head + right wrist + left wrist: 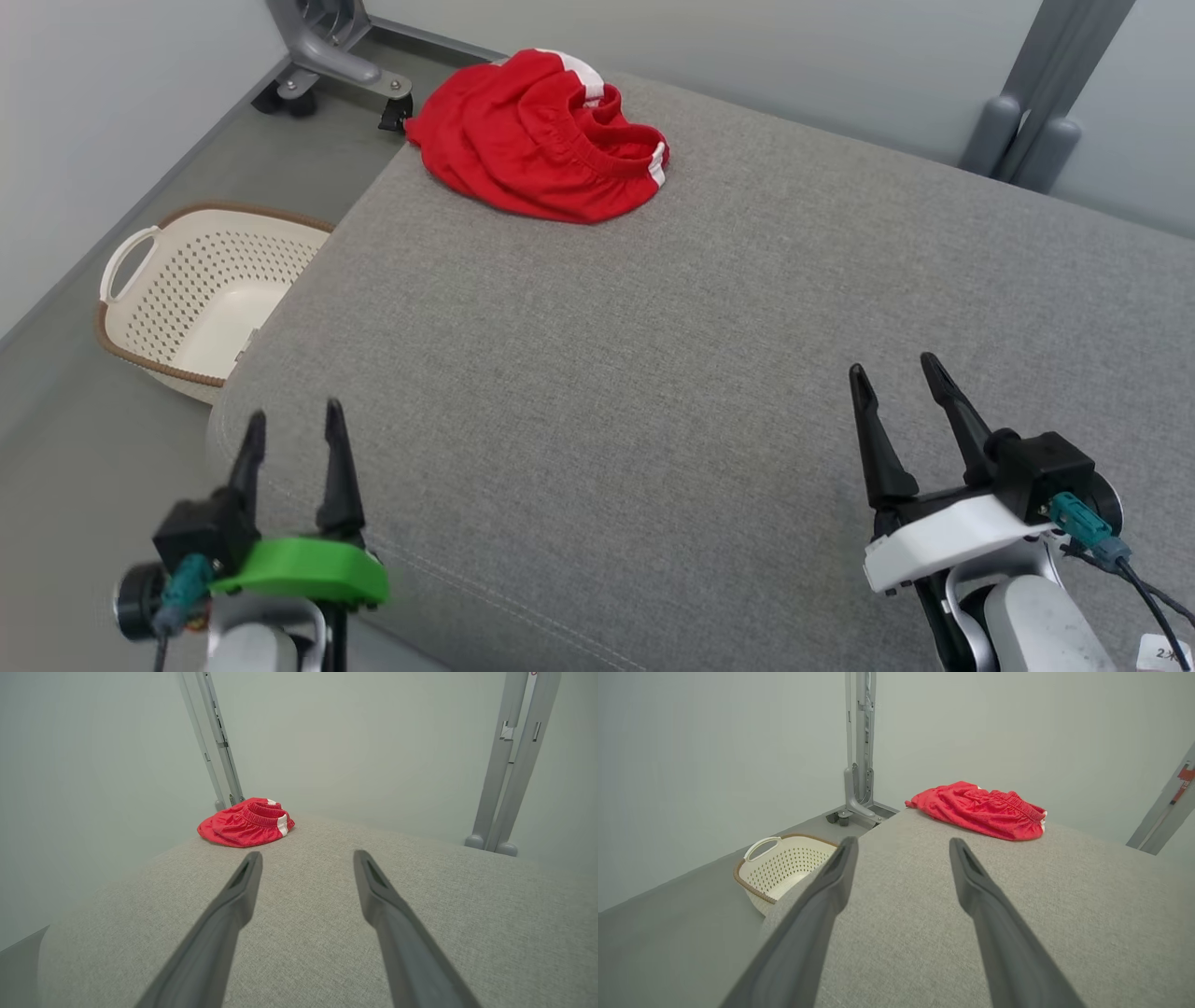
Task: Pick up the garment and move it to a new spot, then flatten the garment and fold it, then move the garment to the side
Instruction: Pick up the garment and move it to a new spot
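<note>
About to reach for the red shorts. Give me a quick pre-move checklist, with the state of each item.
1. Left gripper open and empty: ok.
2. Right gripper open and empty: ok.
3. Red shorts in sight in the head view and both wrist views: ok.
4. Shorts lying flat: not ok; they are bunched, with the waistband doubled over.
5. Grippers at the shorts: not ok; both hover over the near edge of the grey padded surface, while the shorts lie at its far left corner.
6. Shorts wholly on the surface, nothing hanging off the far edge: cannot tell.
</note>
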Controlling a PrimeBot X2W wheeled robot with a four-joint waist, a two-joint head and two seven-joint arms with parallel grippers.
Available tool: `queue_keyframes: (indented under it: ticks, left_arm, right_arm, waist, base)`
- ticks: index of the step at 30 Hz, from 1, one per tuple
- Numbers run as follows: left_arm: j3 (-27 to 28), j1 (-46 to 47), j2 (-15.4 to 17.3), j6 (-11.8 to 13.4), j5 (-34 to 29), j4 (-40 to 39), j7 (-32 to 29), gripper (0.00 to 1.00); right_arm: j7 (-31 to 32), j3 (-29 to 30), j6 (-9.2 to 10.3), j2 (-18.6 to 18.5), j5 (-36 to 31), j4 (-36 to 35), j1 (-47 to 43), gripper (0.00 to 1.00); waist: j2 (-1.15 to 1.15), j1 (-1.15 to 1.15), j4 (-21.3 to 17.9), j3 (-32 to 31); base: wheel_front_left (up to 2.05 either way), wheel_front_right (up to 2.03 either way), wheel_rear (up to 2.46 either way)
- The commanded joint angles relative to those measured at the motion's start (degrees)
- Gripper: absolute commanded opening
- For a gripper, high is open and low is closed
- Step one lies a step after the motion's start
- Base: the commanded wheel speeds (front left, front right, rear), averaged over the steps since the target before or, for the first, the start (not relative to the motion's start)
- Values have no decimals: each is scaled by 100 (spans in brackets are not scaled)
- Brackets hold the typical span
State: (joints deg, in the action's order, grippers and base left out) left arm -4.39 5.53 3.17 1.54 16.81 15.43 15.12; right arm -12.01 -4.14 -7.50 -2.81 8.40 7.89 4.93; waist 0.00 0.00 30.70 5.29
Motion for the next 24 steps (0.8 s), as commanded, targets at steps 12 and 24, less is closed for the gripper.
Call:
queue_keyframes:
  ticks: [12, 24]
  left_arm:
    - [90, 3496, 1403, -605, -545, 656, -499, 100]
    - [-293, 5939, 1608, -824, -429, 2693, -1432, 100]
  right_arm:
    - [501, 275, 1, -22, -725, -997, 670, 100]
    - [821, 470, 1, -94, -988, -1827, 849, 100]
  waist:
    - [0, 0, -1433, 1662]
    - [0, 0, -2316, 2824]
  base:
    - [0, 0, 0]
    - [0, 0, 0]
